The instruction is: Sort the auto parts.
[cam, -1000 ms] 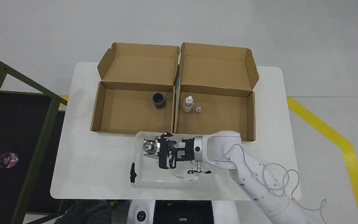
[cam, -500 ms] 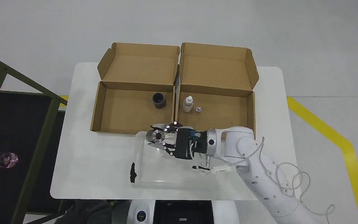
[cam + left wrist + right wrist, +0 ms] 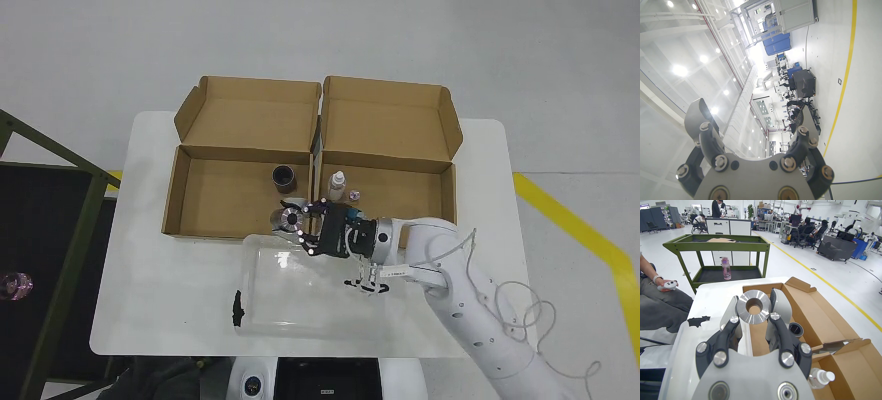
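White table (image 3: 170, 280) — right gripper (image 3: 753, 308) pinches metal ring (image 3: 762, 313) above cardboard box (image 3: 215, 200) near edge — left gripper (image 3: 750, 108) spread, empty.

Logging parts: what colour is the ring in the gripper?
Shiny silver ring; right wrist view shows it best.

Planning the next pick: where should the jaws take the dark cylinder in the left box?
Its outer side wall, from straight above: the dark cylinder seems to stand on end, open end up, clear of the left box walls.
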`<act>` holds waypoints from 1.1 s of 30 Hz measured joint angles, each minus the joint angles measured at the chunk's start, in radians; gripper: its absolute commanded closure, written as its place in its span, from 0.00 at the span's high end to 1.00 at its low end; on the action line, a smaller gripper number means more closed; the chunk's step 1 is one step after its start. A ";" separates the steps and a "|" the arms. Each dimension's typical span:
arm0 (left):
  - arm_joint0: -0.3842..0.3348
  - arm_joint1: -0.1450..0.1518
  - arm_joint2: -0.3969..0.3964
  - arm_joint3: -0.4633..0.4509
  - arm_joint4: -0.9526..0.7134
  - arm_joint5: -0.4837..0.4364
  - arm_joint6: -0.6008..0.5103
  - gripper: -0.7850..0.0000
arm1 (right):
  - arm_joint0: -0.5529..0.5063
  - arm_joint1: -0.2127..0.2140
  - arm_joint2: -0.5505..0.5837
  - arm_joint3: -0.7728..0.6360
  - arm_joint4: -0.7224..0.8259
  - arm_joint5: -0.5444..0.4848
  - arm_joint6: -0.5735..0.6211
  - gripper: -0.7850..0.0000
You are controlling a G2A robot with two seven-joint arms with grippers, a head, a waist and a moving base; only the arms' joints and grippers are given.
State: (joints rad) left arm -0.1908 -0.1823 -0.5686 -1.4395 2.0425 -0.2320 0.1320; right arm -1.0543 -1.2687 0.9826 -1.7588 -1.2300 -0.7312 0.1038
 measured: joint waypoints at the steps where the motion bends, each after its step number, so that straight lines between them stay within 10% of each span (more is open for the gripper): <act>1: 0.000 0.000 0.000 0.000 0.000 0.000 0.000 1.00 | 0.010 -0.002 -0.006 0.012 -0.004 0.006 0.001 0.00; 33: 0.000 0.000 0.000 0.000 0.000 0.000 0.000 1.00 | 0.392 -0.124 -0.305 0.484 -0.088 0.005 0.084 0.00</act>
State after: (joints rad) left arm -0.1908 -0.1823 -0.5686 -1.4395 2.0425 -0.2320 0.1320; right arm -0.6626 -1.3932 0.6777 -1.2746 -1.3182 -0.7265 0.1877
